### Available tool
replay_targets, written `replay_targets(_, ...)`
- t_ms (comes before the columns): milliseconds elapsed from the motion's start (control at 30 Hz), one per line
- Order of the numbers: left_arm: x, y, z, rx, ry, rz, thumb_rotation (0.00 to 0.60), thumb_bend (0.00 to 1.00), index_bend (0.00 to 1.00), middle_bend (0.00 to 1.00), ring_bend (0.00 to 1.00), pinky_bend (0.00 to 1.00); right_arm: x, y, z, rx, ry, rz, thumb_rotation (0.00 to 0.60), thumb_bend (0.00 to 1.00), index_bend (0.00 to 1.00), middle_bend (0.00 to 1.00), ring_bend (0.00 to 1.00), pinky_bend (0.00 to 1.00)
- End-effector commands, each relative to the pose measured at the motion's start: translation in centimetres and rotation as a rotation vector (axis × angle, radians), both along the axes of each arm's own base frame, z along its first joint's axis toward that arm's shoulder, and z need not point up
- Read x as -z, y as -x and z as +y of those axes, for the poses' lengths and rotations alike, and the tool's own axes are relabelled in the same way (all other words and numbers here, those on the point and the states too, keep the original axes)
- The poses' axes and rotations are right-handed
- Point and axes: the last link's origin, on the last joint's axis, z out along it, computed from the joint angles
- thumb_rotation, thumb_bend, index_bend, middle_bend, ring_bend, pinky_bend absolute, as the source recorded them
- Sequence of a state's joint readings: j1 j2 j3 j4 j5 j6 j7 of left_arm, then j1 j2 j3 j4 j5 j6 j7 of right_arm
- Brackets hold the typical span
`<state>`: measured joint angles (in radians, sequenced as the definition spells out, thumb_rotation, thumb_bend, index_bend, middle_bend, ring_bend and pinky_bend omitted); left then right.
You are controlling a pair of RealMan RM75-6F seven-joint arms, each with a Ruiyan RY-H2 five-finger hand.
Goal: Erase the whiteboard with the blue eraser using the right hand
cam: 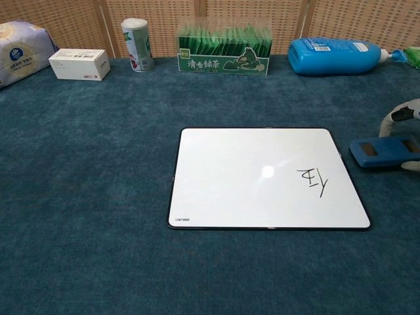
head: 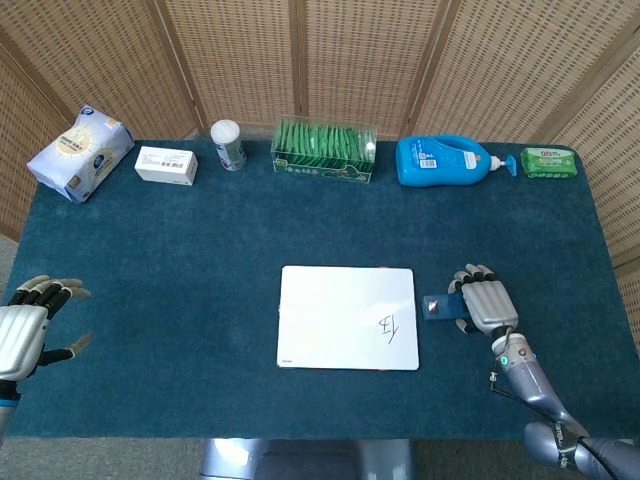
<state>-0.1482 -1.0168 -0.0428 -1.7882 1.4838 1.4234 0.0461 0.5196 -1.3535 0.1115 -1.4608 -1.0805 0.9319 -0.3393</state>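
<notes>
**Blue eraser under my right robot hand, just off the whiteboard's right edge**

Blue and flat, the eraser [cam: 384, 151] lies on the bench [head: 200, 260] just beside the right edge of the whiteboard [head: 347, 317], apart from it by a thin strip of cloth. My right robot hand [head: 482, 302] rests over the eraser's far end with fingers curled down around it; from the chest view I see a finger above and one below the block, so I read it as gripped, with the block seemingly raised a little at the whiteboard end. The whiteboard lies flat near the front middle of the bench, with a small dark scribble [cam: 314, 180] in its lower right part, on the side nearest the eraser.

Well to the left of the whiteboard, at the bench's left edge, my left robot hand [head: 24, 330] hangs with fingers spread, holding nothing.

Far behind the whiteboard, along the back edge, stand a white bag [head: 80, 152], a white box [head: 166, 164], a small canister [head: 228, 145], a green tea box [head: 324, 152], a blue bottle [head: 445, 161] on its side and a green pack [head: 548, 162].
</notes>
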Motion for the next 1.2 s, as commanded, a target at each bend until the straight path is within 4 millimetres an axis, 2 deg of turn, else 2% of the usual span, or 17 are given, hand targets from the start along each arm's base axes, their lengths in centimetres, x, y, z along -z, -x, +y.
replay_targets(33,0.0,-0.1,0.0,0.004,0.001,0.000,0.600,0.27,0.33,0.29,0.26,0.17,-0.7,-0.6,0.1,-0.011,0.016,-0.012,0.600,0.32,0.71,0.25,0.08,0.15)
replay_targets(167,0.2,-0.3,0.2,0.012,0.006,0.001,0.600,0.27,0.33,0.29,0.25,0.17,-1.5,-1.5,0.5,-0.018,0.020,-0.032,0.600,0.32,0.72,0.25,0.09,0.15)
replay_targets(433,0.4,-0.8,0.7,0.032,0.008,0.009,0.600,0.27,0.33,0.29,0.26,0.17,-1.7,-5.4,2.2,-0.060,-0.025,-0.111,0.600,0.33,0.74,0.27,0.11,0.15)
replay_targets(800,0.3,-0.7,0.8,0.035,0.006,0.008,0.600,0.27,0.33,0.29,0.25,0.17,2.4,-9.7,3.6,-0.161,-0.089,0.000,0.600,0.35,0.74,0.27,0.12,0.16)
replay_targets(1033,0.2,-0.4,0.6,0.028,0.006,0.004,0.600,0.27,0.33,0.29,0.26,0.17,5.0,-11.6,3.7,-0.173,-0.131,0.024,0.600,0.35,0.74,0.27,0.13,0.15)
replay_targets(1200,-0.1,-0.1,0.5,0.025,-0.004,0.000,0.600,0.27,0.33,0.29,0.26,0.17,6.9,-13.0,3.1,-0.192,-0.150,0.019,0.600,0.35,0.74,0.27,0.13,0.15)
